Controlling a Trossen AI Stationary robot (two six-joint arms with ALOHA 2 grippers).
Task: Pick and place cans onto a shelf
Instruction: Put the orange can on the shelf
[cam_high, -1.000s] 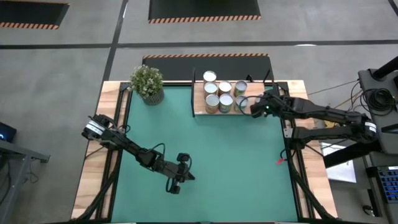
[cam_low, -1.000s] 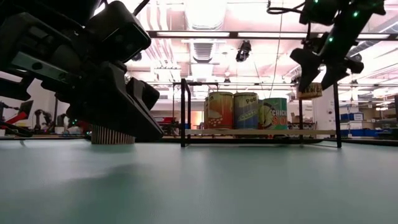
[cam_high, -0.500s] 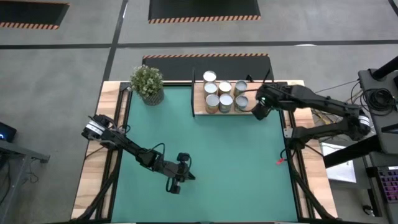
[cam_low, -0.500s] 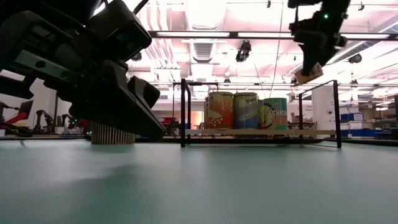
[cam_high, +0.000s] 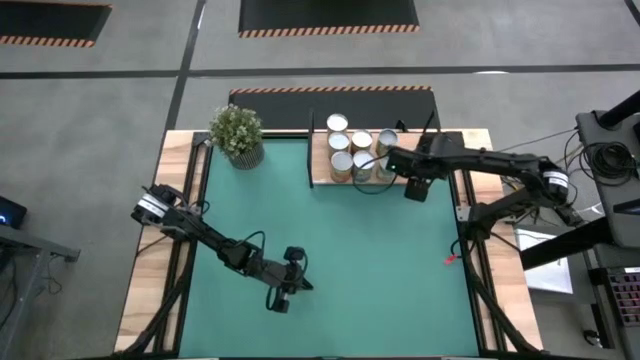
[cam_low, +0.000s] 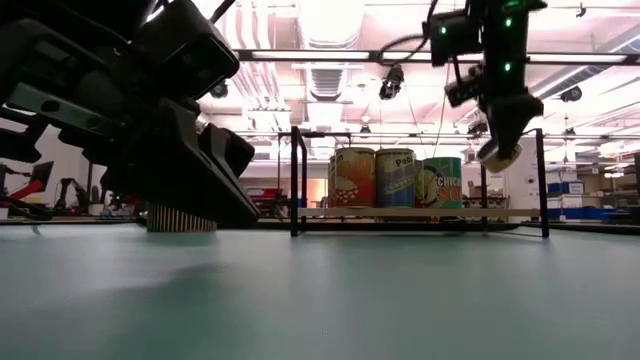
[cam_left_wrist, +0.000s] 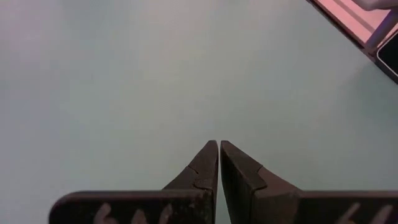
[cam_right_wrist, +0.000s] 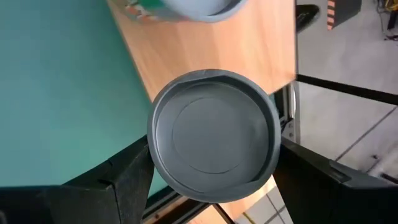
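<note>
Right gripper (cam_high: 414, 187), fingers clamped on the sides of a can (cam_right_wrist: 213, 144), hangs above the right end of the shelf (cam_high: 322, 170), just right of the standing cans (cam_high: 351, 156). The held can's long axis is clearly tilted, and bare board lies directly beneath it, so placing should need uprighting the can as well as a descent. Left gripper (cam_left_wrist: 219, 163), fingers together, waits low over the green mat (cam_high: 380, 270), well apart.

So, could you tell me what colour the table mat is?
Green mat, clearest in the high view.
</note>
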